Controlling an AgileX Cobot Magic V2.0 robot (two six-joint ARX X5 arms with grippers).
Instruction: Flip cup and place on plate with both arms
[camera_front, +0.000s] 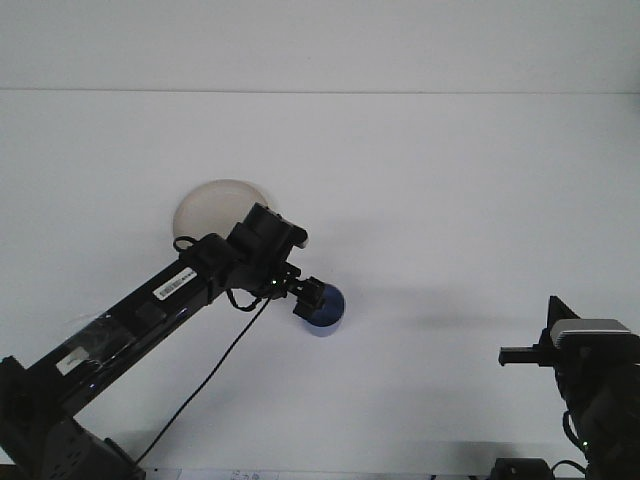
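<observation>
- The left gripper (311, 297) is over the near-left rim of the blue cup (326, 311), its dark fingers covering part of the mouth; whether the fingers are spread or clamped, I cannot tell from this view.
- The cup stands on the white table (450, 180), directly under and just to the right of the left gripper's tip, and looks upright, though the arm hides much of it.
- The beige plate (205, 205) lies behind and to the left of the left gripper, partly hidden by the arm's wrist, and is apart from the cup.
- The right gripper (512, 354) is well to the right of the cup and held high above the table; its fingers are too small and edge-on to read.
- Step in hand, as I judge it: taking hold of the cup at its rim with 1 arm so it can be turned over.
- To do it well, seat 1 finger inside the wall and 1 outside, centred on the rim rather than on its edge, so the cup does not tip or skid.
- Close gently, since a light cup may pop out sideways.
- Lift straight before any rotation, and end with the cup on the plate.
</observation>
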